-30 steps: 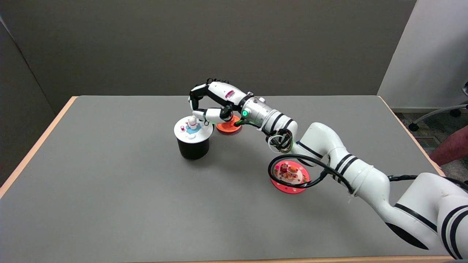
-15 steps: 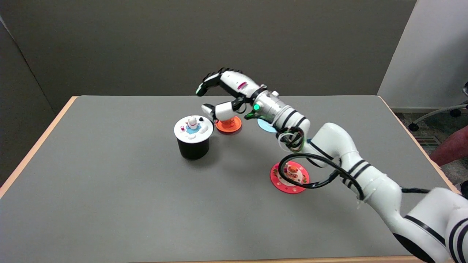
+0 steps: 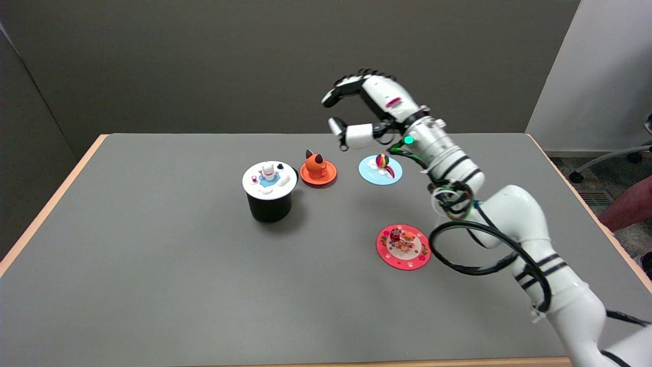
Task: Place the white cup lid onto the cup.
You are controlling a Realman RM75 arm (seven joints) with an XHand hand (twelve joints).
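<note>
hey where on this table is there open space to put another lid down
Bare table runs along the near edge and the left side, up to the cup. It is crowded at the far middle: capped cup, orange lid, blue lid, with the pink lid nearer right.

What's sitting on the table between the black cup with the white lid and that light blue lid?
In the head view, an orange lid topped with a cat figure lies between the cup and the light blue lid.

An orange lid [image 3: 318, 172], a light-blue lid [image 3: 380, 169] and a pink lid [image 3: 403, 246] are being borne by the grey table [image 3: 153, 285]; a chair base [image 3: 611, 157] is being shown at right.
</note>
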